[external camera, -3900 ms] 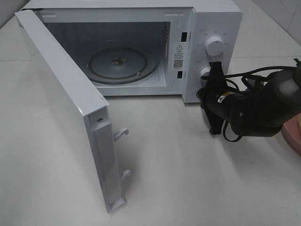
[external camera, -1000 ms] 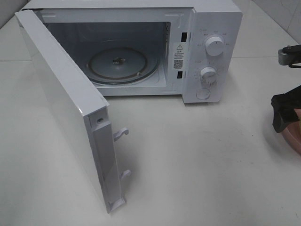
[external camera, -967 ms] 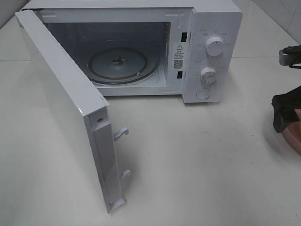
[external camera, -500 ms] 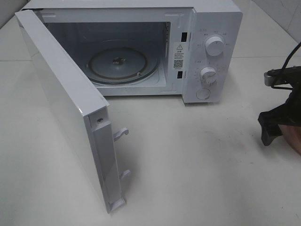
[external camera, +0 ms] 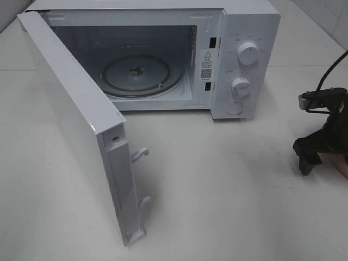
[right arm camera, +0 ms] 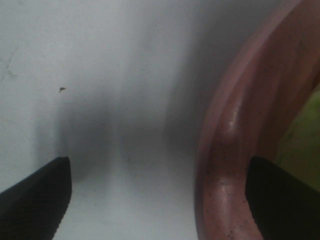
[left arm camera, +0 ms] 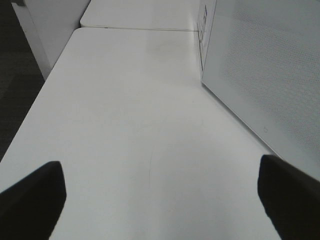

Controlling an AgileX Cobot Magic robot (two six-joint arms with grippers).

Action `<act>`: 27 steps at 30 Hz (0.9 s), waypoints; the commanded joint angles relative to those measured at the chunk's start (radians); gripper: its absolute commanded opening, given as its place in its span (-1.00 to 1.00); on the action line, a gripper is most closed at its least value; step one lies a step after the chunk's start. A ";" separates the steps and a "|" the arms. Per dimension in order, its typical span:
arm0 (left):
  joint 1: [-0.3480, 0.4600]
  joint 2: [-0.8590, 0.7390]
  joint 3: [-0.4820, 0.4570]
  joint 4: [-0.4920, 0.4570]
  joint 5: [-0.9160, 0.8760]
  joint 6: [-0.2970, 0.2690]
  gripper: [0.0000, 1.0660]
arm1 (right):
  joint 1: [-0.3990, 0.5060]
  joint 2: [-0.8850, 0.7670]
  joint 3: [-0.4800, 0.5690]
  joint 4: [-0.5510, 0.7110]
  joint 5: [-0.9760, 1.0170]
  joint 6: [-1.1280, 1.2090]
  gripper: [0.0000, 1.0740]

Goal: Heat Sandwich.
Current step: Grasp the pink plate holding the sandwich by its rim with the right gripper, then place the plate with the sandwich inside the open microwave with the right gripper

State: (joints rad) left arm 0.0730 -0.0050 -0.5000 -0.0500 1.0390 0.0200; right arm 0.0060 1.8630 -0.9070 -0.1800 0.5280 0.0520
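While the door (external camera: 65,109) of the white microwave (external camera: 250,27) stands wide open, swung out toward 7 o'clock in the high view, stock reads as follows.

- Microwave: at 12 o'clock on the bench (external camera: 228,190). Cavity bare but for the glass turntable (external camera: 142,73). Control panel at approx. 1 o'clock w/ upper knob (external camera: 249,53), lower knob (external camera: 240,86) and round button (external camera: 235,108).
- Right end effector (right arm camera: 160,200): at 3 o'clock in the high view, low over the bench edge. Released, fingers spread wide, nothing gripped. One finger (right arm camera: 35,195) is over bare bench, the other over the pink plate (right arm camera: 225,150), so the plate rim runs between them.
- Sandwich (right arm camera: 305,135): pale yellow-green sliver inside the plate, just past the rim, near the plate-side finger. Contact w/ finger: cannot tell. Mostly out of shot.
- Left end effector (left arm camera: 160,200): released, fingers well apart, nothing between; over bare bench beside a dotted white panel of the microwave. Not seen in the high view.
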 commanded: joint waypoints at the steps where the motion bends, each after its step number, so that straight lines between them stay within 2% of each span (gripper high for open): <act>1: 0.003 -0.025 0.004 -0.006 -0.003 -0.001 0.83 | -0.007 0.005 -0.002 -0.039 -0.004 0.006 0.40; 3: 0.003 -0.025 0.004 -0.006 -0.003 -0.001 0.83 | -0.007 0.005 -0.002 -0.057 -0.004 0.019 0.17; 4: 0.003 -0.025 0.004 -0.006 -0.003 -0.001 0.83 | -0.007 0.005 -0.002 -0.057 -0.004 0.019 0.17; 5: 0.003 -0.025 0.004 -0.006 -0.003 -0.001 0.83 | -0.007 0.005 -0.002 -0.063 -0.004 0.026 0.07; 6: 0.003 -0.025 0.004 -0.006 -0.003 -0.001 0.83 | -0.007 0.005 -0.002 -0.079 -0.003 0.042 -0.23; 8: 0.003 -0.025 0.004 -0.006 -0.003 -0.001 0.83 | -0.007 0.005 -0.002 -0.092 -0.005 0.045 -0.58; 9: 0.003 -0.025 0.004 -0.006 -0.003 -0.001 0.83 | -0.007 0.005 -0.002 -0.092 -0.005 0.045 -0.58; 10: 0.003 -0.025 0.004 -0.006 -0.003 -0.001 0.83 | -0.007 0.005 -0.002 -0.106 -0.006 0.045 -0.89; 11: 0.003 -0.025 0.004 -0.006 -0.003 -0.001 0.83 | -0.007 0.005 -0.002 -0.106 -0.008 0.045 -1.00; 27: 0.003 -0.025 0.004 -0.006 -0.003 -0.001 0.83 | -0.004 -0.001 -0.002 -0.138 0.005 0.056 -0.99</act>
State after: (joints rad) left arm 0.0730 -0.0050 -0.5000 -0.0500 1.0390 0.0200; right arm 0.0040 1.8630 -0.9090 -0.3050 0.5120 0.0940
